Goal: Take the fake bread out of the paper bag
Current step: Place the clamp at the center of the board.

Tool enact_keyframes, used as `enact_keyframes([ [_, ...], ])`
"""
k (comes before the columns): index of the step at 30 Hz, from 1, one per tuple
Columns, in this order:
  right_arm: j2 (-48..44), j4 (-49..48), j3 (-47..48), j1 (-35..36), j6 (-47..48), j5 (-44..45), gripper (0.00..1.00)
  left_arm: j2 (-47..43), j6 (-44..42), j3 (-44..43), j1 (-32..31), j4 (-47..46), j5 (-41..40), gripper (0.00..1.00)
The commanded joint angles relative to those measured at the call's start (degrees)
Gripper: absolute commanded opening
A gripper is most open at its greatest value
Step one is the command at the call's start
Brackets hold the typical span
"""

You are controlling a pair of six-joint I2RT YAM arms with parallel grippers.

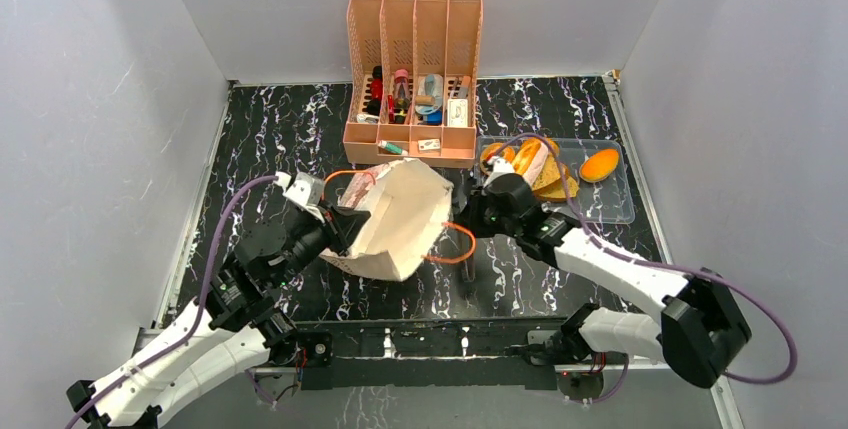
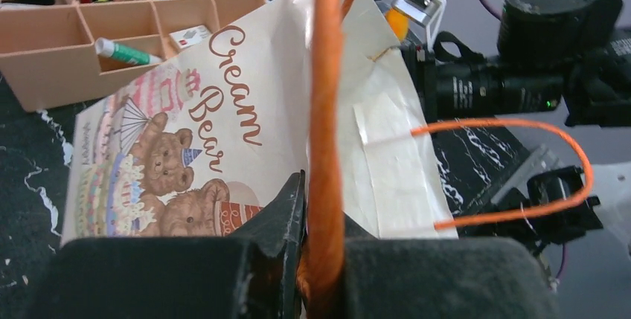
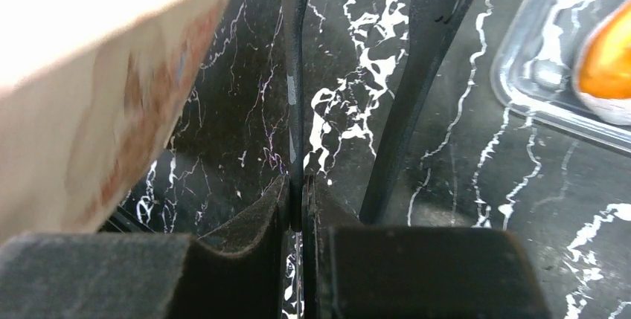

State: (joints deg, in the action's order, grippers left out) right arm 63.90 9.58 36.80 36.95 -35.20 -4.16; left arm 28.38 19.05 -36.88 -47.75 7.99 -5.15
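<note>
The cream paper bag point(image 1: 395, 219) lies tipped at mid-table, its bear picture point(image 2: 178, 163) facing the left wrist camera. My left gripper point(image 1: 345, 221) is at its left side, shut on an orange cord handle point(image 2: 326, 111). The other handle point(image 1: 455, 244) loops out to the right. My right gripper point(image 1: 470, 211) is just right of the bag, shut on one arm of black tongs point(image 3: 295, 73). Toy breads point(image 1: 530, 164) and an orange oval bun point(image 1: 600, 164) lie in the clear tray point(image 1: 610, 209). The bag's inside is visible from above.
A peach desk organizer point(image 1: 413, 79) with pens and small items stands at the back, just behind the bag. The clear tray's corner point(image 3: 521, 88) and the bun point(image 3: 606, 73) show to the right of the tongs. Grey walls close in on three sides.
</note>
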Motion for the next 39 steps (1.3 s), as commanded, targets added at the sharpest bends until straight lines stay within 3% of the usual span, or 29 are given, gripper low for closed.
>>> enact_keyframes([
  [1,4.6,-1.4,4.5,5.7,-0.8,8.0,0.0,-0.4,7.9,3.9,-0.1,-13.0,-10.2,0.0],
  [7,14.6,-1.6,9.5,13.0,-3.2,14.5,0.0,-4.6,13.7,7.0,0.0,-19.8,-22.1,0.0],
  [12,23.4,-2.5,14.6,14.5,-4.6,17.4,0.0,-8.7,17.3,8.5,-0.1,-22.4,-30.4,0.0],
  [21,38.0,-1.4,24.9,14.6,-5.2,20.1,0.0,-9.4,19.6,7.8,-0.1,-20.8,-33.2,0.0],
  [28,43.4,-1.2,29.3,14.6,-5.4,20.9,0.0,-9.5,24.7,8.4,0.0,-17.2,-33.0,0.0],
  [39,41.8,-3.2,27.3,14.6,-5.4,20.5,0.36,-11.1,27.6,8.8,-0.1,-13.6,-33.9,0.0],
])
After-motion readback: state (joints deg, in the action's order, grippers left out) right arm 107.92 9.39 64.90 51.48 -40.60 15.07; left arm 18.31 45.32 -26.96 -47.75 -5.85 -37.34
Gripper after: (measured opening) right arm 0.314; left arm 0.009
